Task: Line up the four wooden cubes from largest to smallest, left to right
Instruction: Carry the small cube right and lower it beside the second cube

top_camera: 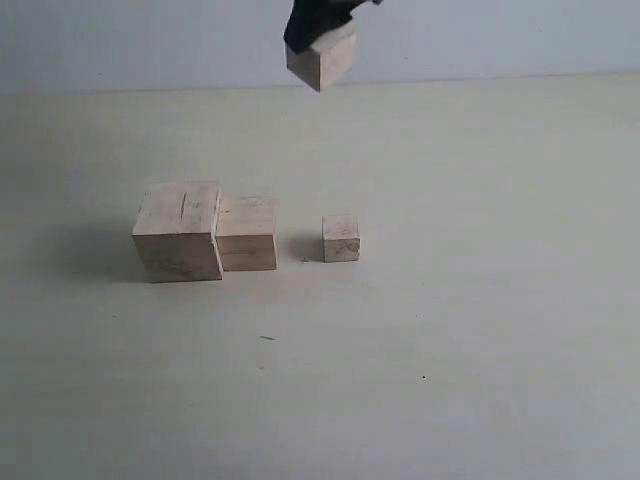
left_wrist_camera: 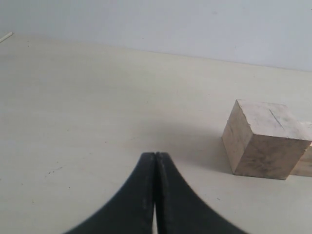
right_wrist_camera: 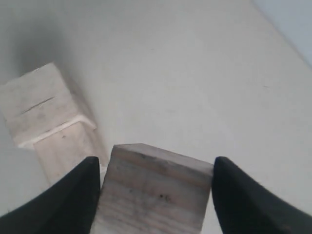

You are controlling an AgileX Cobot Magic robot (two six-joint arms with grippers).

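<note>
The row is three-quarters laid out. On the cream tabletop (top_camera: 480, 330) the largest pale light-wood cube (top_camera: 178, 230) sits at the left end, and the second pale wooden cube (top_camera: 247, 232), a size smaller, touches its right side. The smallest wooden cube (top_camera: 341, 238) stands apart to the right, with an open gap between it and the second cube (a gap that looks about right for one more block).

The fourth piece, the third cube (top_camera: 322, 58), is off the table. The right gripper (top_camera: 318, 25) pinches it between its two black fingers (right_wrist_camera: 73, 195), high above and behind the row. From its wrist camera the held block appears tilted, though that angle makes its true size hard to judge; by elimination it should be the third in rank.

The left gripper (left_wrist_camera: 155, 158) hangs well above bare table beside the largest cube, its jaws pressed together on nothing.

What is left, judging from this layout: lower the held cube into the gap, set it square with its neighbours, and release it. The three placed cubes already run in the right order.
</note>
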